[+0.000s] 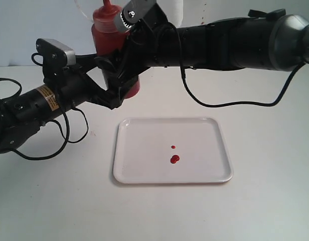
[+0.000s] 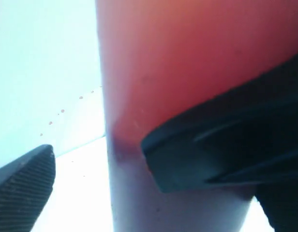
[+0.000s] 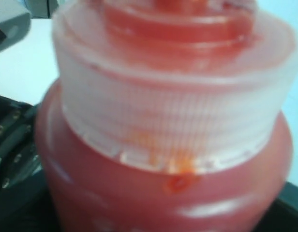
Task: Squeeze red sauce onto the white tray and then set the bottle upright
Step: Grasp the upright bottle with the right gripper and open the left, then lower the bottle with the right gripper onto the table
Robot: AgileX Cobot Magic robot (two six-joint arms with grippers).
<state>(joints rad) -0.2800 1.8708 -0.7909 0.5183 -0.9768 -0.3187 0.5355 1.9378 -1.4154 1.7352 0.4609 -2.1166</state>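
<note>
Clasping the bottle (image 1: 105,36) are right fingers (image 2: 221,145); left fingers (image 2: 23,191) stand wide; exterior view alone shows white tray (image 1: 139,170).

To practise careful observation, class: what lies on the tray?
Two small blobs of sauce lie near the middle of the tray, one larger than the other. The rest shows bare white; no part is covered.

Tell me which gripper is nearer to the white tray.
Left. The left gripper straddles the bottle low down, just beyond the white tray at its far left corner; the right gripper is higher, near the bottle's shoulder below the cap.
</note>
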